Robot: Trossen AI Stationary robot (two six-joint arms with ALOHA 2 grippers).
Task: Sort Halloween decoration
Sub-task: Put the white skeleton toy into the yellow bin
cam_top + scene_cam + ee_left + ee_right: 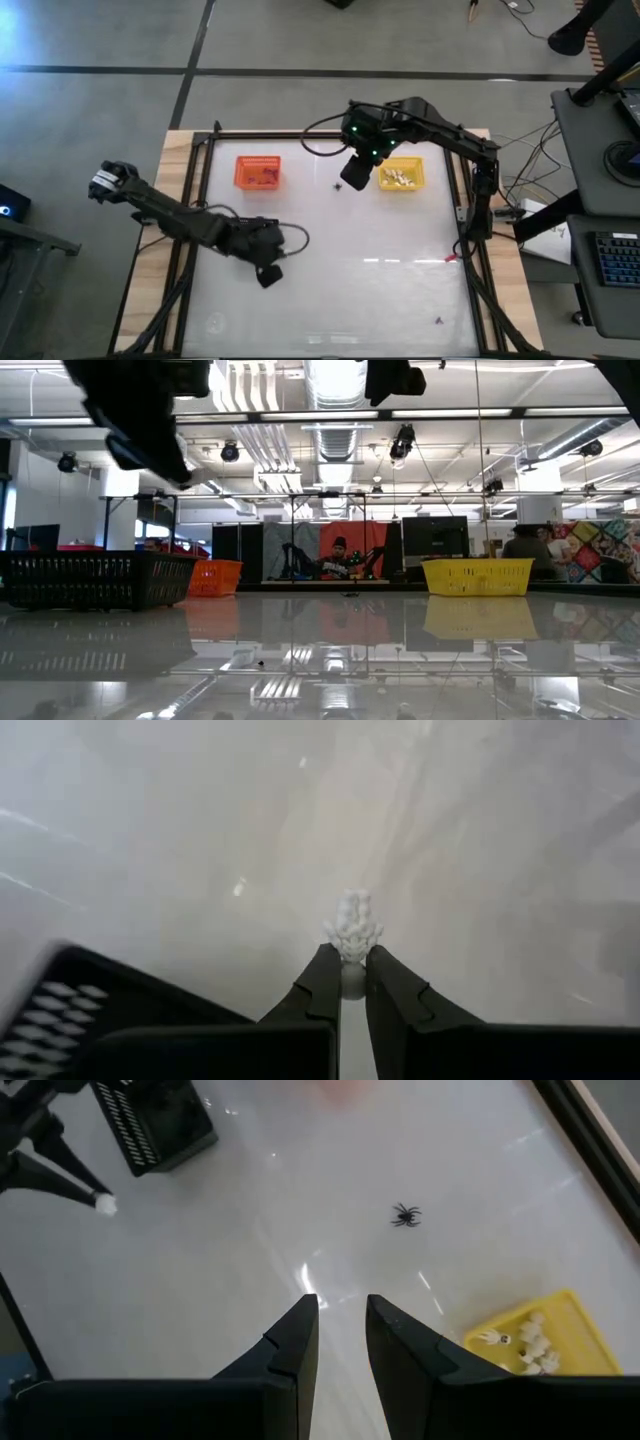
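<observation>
Left gripper [348, 982] is clamped on a whitish trinket [352, 925], pinched right at the fingertips, out over the bench [340, 290] at about 8 o'clock from centre in the high view. The hold looks marginal: most of the piece sticks out past the tips, so I'd lift slow, skip any wrist flicks, and only let go once low over the yellow basket [402, 176], which already holds cream pieces [530, 1342].

Right gripper [342, 1340] is slightly open and empty, hovering at 12 o'clock between the two baskets. A black spider [405, 1214] sits on the bench just ahead of it, with nothing around it. That one probably belongs in the orange basket [257, 172].

Watch-outs:
- The right arm sits just beside the yellow basket, on the left arm's way to it. Clear it or sequence the moves.
- Black tray [152, 1118] lies close by the left gripper; swing around it.
- One more small dark piece [437, 321] at 5 o'clock near the bench edge.
</observation>
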